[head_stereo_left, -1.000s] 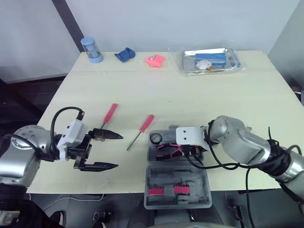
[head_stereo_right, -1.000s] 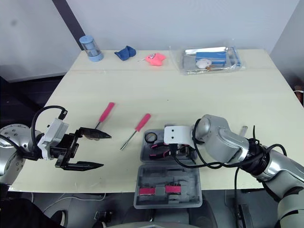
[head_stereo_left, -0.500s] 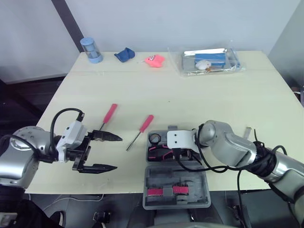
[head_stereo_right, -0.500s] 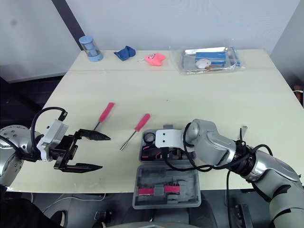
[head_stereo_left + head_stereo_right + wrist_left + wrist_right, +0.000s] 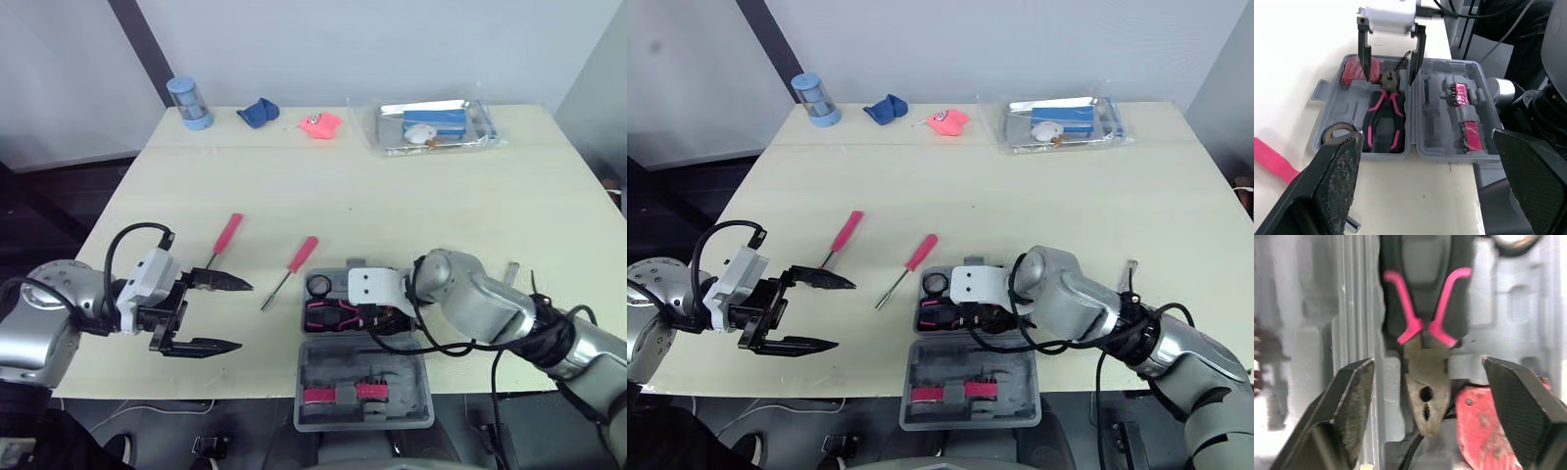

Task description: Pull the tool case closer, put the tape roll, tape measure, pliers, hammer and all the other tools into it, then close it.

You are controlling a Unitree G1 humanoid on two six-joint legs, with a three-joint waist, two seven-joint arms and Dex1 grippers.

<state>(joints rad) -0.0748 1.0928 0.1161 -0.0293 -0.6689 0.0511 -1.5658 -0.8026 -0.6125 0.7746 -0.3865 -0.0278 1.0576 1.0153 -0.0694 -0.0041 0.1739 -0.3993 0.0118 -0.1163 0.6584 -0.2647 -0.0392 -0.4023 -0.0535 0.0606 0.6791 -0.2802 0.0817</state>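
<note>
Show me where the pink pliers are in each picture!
Left eye view: pliers lie in the open tool case's half farther from the robot.
Right eye view: pliers in that same half.
Left wrist view: pliers' head sits between the right pincer's spread fingers.
Right wrist view: pliers' head between that pincer's fingers.
Shared landmark: the grey tool case.

The left gripper (image 5: 844, 313) hangs open near 2 pink-handled screwdrivers (image 5: 843, 238); the tool case (image 5: 1019, 357) lies open.

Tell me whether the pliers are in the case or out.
In. The pliers lie flat in a recess of the open case; the right claw is open, straddling their head.
</note>
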